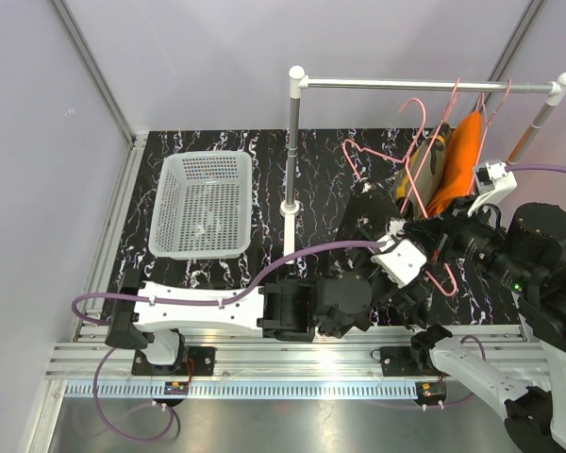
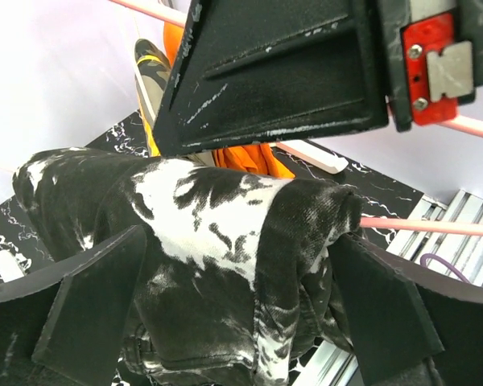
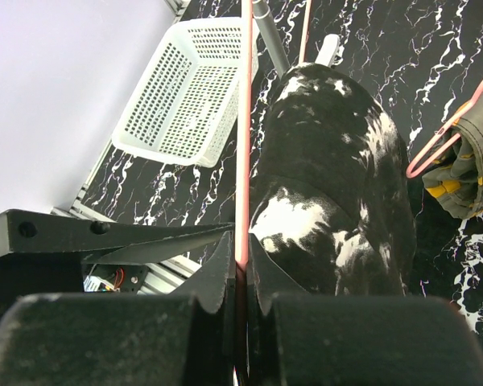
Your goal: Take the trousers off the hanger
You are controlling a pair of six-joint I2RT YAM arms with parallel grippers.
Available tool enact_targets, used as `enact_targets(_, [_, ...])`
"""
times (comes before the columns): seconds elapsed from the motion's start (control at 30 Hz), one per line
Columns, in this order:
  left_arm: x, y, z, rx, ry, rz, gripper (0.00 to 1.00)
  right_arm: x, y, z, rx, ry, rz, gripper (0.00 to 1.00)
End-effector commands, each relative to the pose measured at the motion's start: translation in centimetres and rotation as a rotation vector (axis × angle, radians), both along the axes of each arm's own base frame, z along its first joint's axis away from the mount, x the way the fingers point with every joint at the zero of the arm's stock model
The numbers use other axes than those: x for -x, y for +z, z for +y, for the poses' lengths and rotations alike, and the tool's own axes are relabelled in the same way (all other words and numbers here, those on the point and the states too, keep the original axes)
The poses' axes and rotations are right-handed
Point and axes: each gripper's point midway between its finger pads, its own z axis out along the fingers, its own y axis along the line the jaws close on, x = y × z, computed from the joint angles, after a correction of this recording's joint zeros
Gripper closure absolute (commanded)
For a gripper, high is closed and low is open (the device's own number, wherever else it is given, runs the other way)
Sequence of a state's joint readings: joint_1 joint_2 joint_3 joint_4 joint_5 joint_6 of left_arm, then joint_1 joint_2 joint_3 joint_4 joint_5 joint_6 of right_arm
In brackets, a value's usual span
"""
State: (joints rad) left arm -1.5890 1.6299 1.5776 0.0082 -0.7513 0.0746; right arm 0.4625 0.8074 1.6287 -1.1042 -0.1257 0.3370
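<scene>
At the right of the surface [image 1: 330,179], the right end effector [image 3: 240,273] is clamped on a pink hanger [image 3: 245,121]; the left end effector [image 2: 233,305] stands apart, straddling the black splotched trousers [image 2: 217,241] draped on that hanger. Risk: cloth snags and drags the wire from the thin grip. Count: three trousers, with the camouflage pair [image 1: 429,160] and the orange pair [image 1: 462,151] on the rail [image 1: 424,85]; apparently three hangers; one basket [image 1: 203,203].

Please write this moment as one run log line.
left pincer around black-white trousers | right pincer shut on pink hanger
</scene>
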Motion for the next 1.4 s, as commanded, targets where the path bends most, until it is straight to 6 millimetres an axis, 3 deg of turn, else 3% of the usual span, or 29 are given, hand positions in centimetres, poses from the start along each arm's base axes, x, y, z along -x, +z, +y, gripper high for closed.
enact_targets(0.0, [-0.3,2.2,-0.6,0.089,0.003,0.02,0.03,0.5,6.6,0.6,-0.127,0.037,-0.213,1.0])
enact_targets(0.17, [-0.3,2.2,-0.7,0.091,-0.006,0.025,0.09,0.6,6.7,0.6,-0.132,0.039,-0.215,1.0])
enact_targets(0.23, [-0.2,2.5,-0.8,0.099,-0.013,0.027,0.21,0.6,6.7,0.6,-0.13,0.039,-0.212,1.0])
enact_targets(0.3, [-0.5,2.3,-0.8,0.098,-0.006,0.029,0.38,0.5,6.4,0.6,-0.128,0.038,-0.207,1.0])
enact_targets(0.33, [-0.7,2.3,-0.6,0.098,0.008,0.031,0.6,0.5,6.4,0.6,-0.127,0.04,-0.208,1.0])
enact_targets(0.5, [-2.1,2.6,1.0,0.127,0.092,0.05,1.0,0.0,5.5,0.1,-0.096,0.006,-0.204,1.0])
enact_targets(0.7, [-3.4,3.2,4.7,0.148,0.207,0.037,1.0,-2.3,1.9,-0.4,0.001,-0.055,-0.144,1.0])
enact_targets(0.87, [-4.9,6.0,10.9,0.236,0.348,0.007,1.0,-4.2,-2.0,0.6,0.039,-0.053,-0.052,1.0])
enact_targets(1.13, [-5.9,11.1,20.3,0.357,0.493,-0.043,1.0,-5.0,-6.0,4.1,-0.014,0.066,0.067,1.0])
enact_targets(1.17, [-5.9,11.0,20.8,0.357,0.496,-0.049,1.0,-5.2,-6.5,4.4,-0.02,0.074,0.08,1.0])
enact_targets(1.2, [-5.9,11.8,22.0,0.385,0.495,-0.047,1.0,-5.1,-6.6,4.8,-0.032,0.095,0.083,1.0])
enact_targets(1.27, [-5.9,11.6,22.1,0.371,0.477,-0.047,1.0,-5.0,-5.7,5.3,-0.072,0.114,0.054,1.0])
enact_targets(1.37, [-5.7,10.3,20.8,0.325,0.432,-0.064,1.0,-4.8,-3.3,5.6,-0.135,0.124,-0.002,1.0])
